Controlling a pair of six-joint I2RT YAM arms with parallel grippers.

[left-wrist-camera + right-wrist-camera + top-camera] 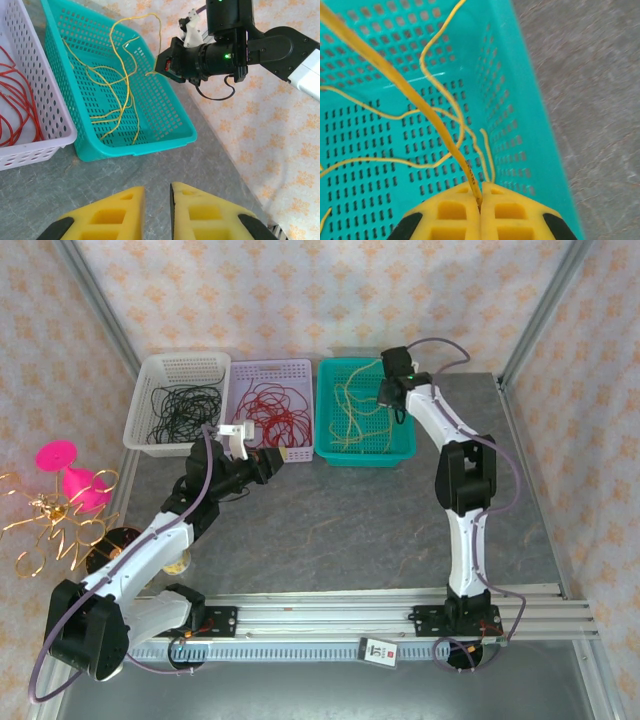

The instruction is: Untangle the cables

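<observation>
Yellow cable (451, 146), pinched in the clamped right gripper (480, 194) over the twelve-o'clock teal basket (366, 460), likely needs releasing; left gripper (157, 192) barely parted, empty.

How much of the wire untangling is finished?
Mostly sorted: thin red wires lie in the lavender plastic basket, thin yellow wires in the teal plastic basket. The right end effector is pinching one yellow strand above the teal basket. Remaining: dropping it in.
</observation>
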